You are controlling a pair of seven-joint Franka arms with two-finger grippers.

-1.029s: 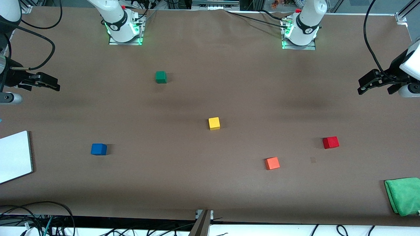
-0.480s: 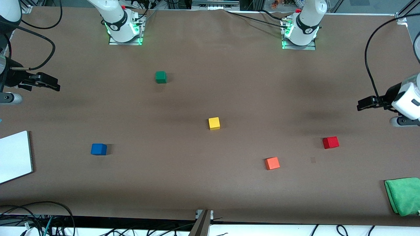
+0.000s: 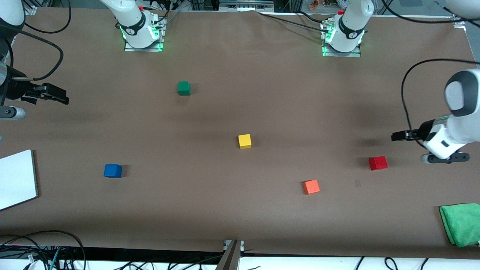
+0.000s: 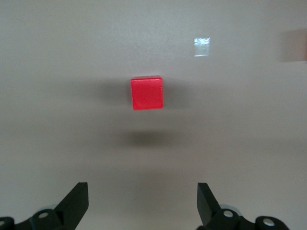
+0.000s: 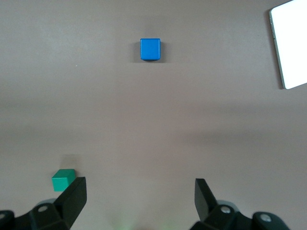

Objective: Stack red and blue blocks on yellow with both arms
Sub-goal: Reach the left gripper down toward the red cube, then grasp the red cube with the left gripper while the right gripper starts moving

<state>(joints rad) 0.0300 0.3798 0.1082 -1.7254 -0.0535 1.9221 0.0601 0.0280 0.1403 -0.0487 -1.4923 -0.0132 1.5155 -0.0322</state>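
The yellow cube [image 3: 244, 141] sits mid-table. The red cube [image 3: 377, 163] lies toward the left arm's end, and the blue cube [image 3: 113, 170] toward the right arm's end. My left gripper [image 3: 393, 137] is open and empty, up over the table beside the red cube. The left wrist view shows the red cube [image 4: 147, 93] ahead of the open left gripper [image 4: 142, 192]. My right gripper [image 3: 63, 99] waits over the right arm's end of the table. In the right wrist view the right gripper [image 5: 140, 189] is open, with the blue cube [image 5: 150, 49] well ahead.
An orange-red cube [image 3: 311, 186] lies nearer the front camera than the red cube. A green cube [image 3: 183, 88] sits near the right arm's base and also shows in the right wrist view [image 5: 63, 179]. A white board [image 3: 17, 178] and a green cloth [image 3: 461, 223] lie at the table's ends.
The left arm has swung in over the table and lowered its gripper toward the red cube. The right arm and all cubes have stayed put.
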